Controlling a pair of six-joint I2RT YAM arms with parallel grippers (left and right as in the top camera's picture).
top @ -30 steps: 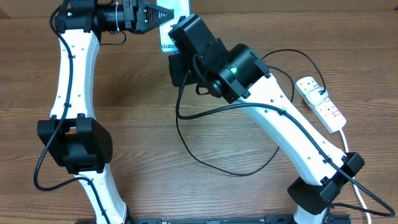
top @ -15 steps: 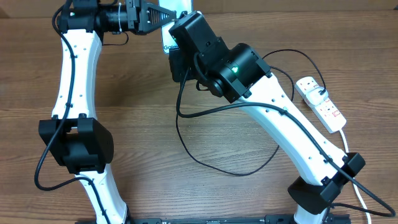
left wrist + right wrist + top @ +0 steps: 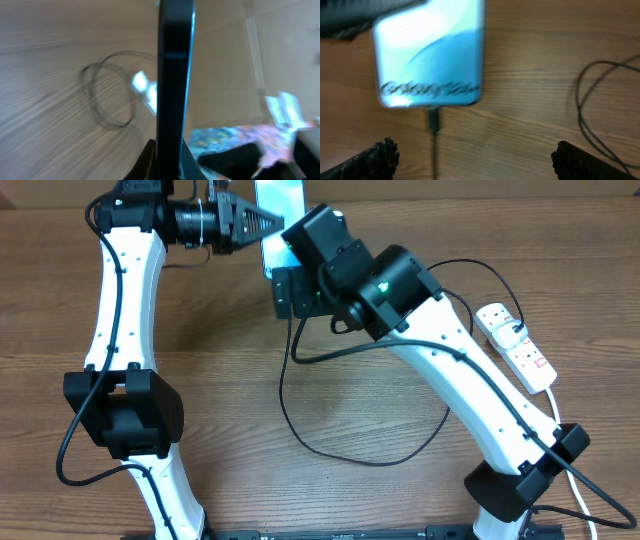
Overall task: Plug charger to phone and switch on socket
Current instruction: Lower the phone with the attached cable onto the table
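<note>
My left hand [image 3: 266, 224] is clamped on the slim, dark-edged smartphone with the blue screen [image 3: 427, 55], at the far side of the wooden worktop [image 3: 220, 380]. My right hand [image 3: 482, 157] hangs open beside it. The tip of the thin black charger cable [image 3: 433, 121] touches the phone's bottom edge. I judge the phone rigid and slick, best gripped by its side edges; the cable is limp, best taken at its stiff tip.

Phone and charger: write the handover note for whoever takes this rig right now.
Left pincer: shut on the phone, holding it at the far side of the table.
Right pincer: open and empty, just below the phone's port end.
Charger tip: looks seated in the phone's port, though the view is blurred.
Socket: by the table's right edge, neither arm near it; switch state unreadable.
Left to do: confirm the plug, then switch on the socket.
</note>
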